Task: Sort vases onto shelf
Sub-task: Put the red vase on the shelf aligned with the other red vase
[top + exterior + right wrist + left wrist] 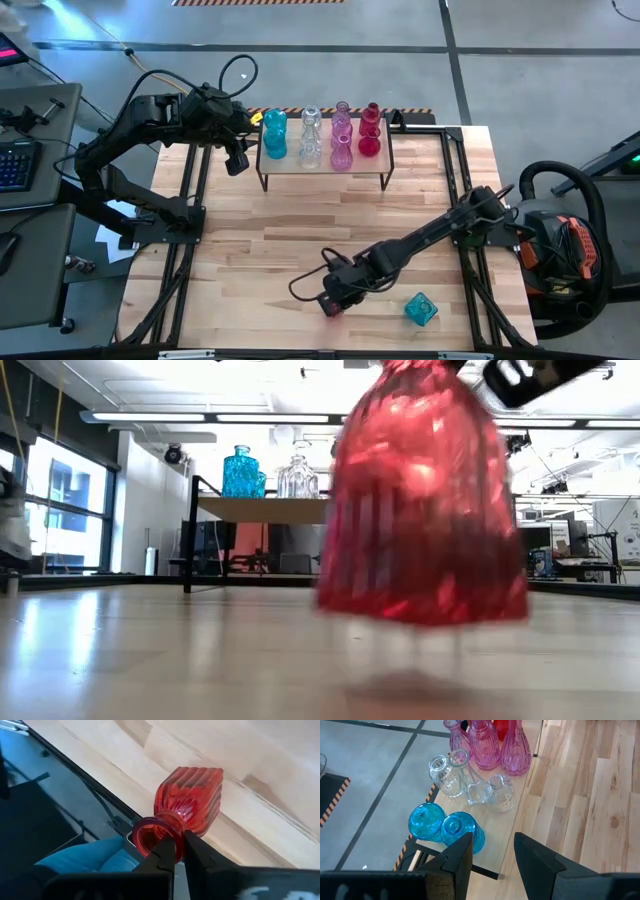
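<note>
Right gripper (179, 851) is clenched on the rim of a ribbed red glass vase (192, 800) at the table's near edge; the low view shows it apparently just clear of the boards, likely bound for the reds on the wood-topped, black-legged shelf (322, 169). Left gripper (492, 855) hangs released beside the shelf's blue end. A faceted teal glass vase (421, 308) waits nearby.

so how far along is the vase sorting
Done: the shelf already carries teal, clear, pink and red vases in colour columns. In hand: the right gripper is shut on the rim of a red ribbed vase near the table's front. Left: the teal faceted vase on the table. The left gripper waits, open, beside the shelf.
</note>
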Tool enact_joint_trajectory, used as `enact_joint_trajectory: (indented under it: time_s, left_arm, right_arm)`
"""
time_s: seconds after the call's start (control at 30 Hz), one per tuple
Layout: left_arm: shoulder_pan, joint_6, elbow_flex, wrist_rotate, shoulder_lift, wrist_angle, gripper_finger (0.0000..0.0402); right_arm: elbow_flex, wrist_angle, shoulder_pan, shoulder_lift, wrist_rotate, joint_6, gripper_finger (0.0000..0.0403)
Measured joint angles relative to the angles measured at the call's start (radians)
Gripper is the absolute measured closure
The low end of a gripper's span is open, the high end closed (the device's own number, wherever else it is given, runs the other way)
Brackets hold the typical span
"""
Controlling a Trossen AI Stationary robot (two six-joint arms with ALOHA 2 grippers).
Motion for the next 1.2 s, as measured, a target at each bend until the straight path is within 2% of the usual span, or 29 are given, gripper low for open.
enact_joint_trajectory:
  time_s: [0.27,0.57,0.63,0.77,1.03,1.2]
  left_arm:
    - [0.0,0.0,0.0,0.0,0.0,0.0,0.0266]
    - [0.0,0.0,0.0,0.0,0.0,0.0,0.0266]
    - [0.0,0.0,0.0,0.0,0.0,0.0,0.0266]
    - [0.0,0.0,0.0,0.0,0.0,0.0,0.0266]
    - [0.0,0.0,0.0,0.0,0.0,0.0,0.0266]
    - [0.0,0.0,0.0,0.0,0.0,0.0,0.0266]
  right_arm:
    - [0.236,-0.437,-0.052,-0.001,0.013,-0.083,0.0402]
    - [0.524,-0.851,-0.183,-0.002,0.1,-0.308,0.0403]
    - [0.562,-0.855,-0.222,-0.012,0.117,-0.361,0.0403]
    - [0.544,-0.857,-0.309,-0.087,0.118,-0.433,0.0403]
    - [0.542,-0.856,-0.464,-0.187,0.193,-0.465,0.0403]
    - [0.541,-0.855,-0.553,-0.206,0.201,-0.506,0.0403]
